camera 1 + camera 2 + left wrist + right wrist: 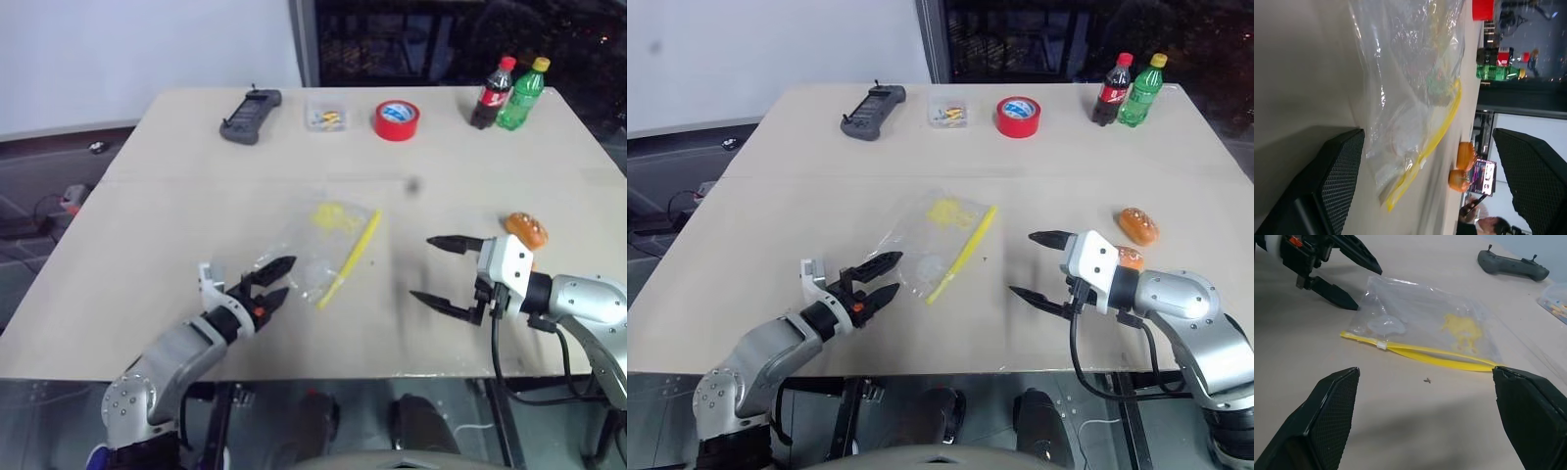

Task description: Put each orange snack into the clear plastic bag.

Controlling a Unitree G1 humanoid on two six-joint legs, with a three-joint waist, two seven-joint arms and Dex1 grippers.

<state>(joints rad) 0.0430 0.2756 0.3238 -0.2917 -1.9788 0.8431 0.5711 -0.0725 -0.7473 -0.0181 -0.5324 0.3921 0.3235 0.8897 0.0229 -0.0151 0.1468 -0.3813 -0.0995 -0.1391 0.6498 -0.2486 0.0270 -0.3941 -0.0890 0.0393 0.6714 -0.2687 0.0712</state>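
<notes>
The clear plastic bag (309,245) lies flat on the middle of the table, its yellow seal strip (351,257) facing my right side. My left gripper (289,276) is open at the bag's near left corner, fingers pointing at it, nothing between them. On the other side of the seal strip, a short way off, my right gripper (1031,264) is open and empty. One orange snack (1137,224) rests on the table to the right. A second orange snack (1130,258) lies just behind my right wrist, partly hidden. Both orange snacks (1466,155) also show beyond the bag in the left wrist view.
Along the table's far edge stand a grey handheld controller (251,115), a small clear box (325,117), a red tape roll (397,119), a cola bottle (493,93) and a green bottle (521,93). The table's front edge (323,377) is close under both arms.
</notes>
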